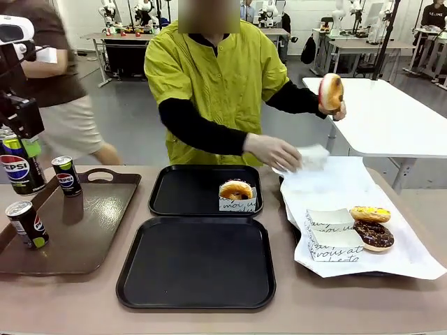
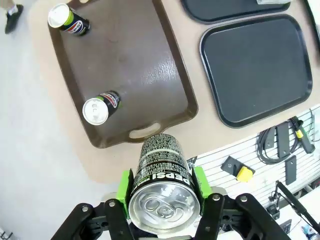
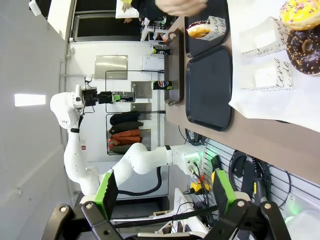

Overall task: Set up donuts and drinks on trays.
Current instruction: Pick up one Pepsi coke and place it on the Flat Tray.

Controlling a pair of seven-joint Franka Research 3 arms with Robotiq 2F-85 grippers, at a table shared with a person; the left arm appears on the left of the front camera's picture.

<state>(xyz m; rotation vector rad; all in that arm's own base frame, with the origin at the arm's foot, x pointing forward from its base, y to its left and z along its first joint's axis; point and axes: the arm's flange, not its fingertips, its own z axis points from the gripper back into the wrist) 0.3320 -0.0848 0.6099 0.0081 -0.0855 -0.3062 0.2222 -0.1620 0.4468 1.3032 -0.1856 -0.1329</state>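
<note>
My left gripper (image 1: 19, 132) hangs high over the table's left edge, shut on a black Pepsi can (image 1: 21, 171); in the left wrist view the green pads (image 2: 124, 192) clamp that can (image 2: 162, 187) by its sides. Two more cans (image 1: 66, 174) (image 1: 26, 223) stand on the brown tray (image 1: 91, 237). The far black tray (image 1: 174, 192) holds an orange donut in a white box (image 1: 236, 194). The near black tray (image 1: 195, 262) is bare. My right gripper (image 3: 165, 200) is open and holds nothing. The person holds up a donut (image 1: 330, 93).
White paper (image 1: 412, 255) on the right carries two paper boxes (image 1: 332, 234), a yellow donut (image 1: 370, 213) and a chocolate donut (image 1: 374, 235). The person's other hand (image 1: 276, 150) lifts a white paper sleeve by the far tray. A white table (image 1: 391, 118) stands behind.
</note>
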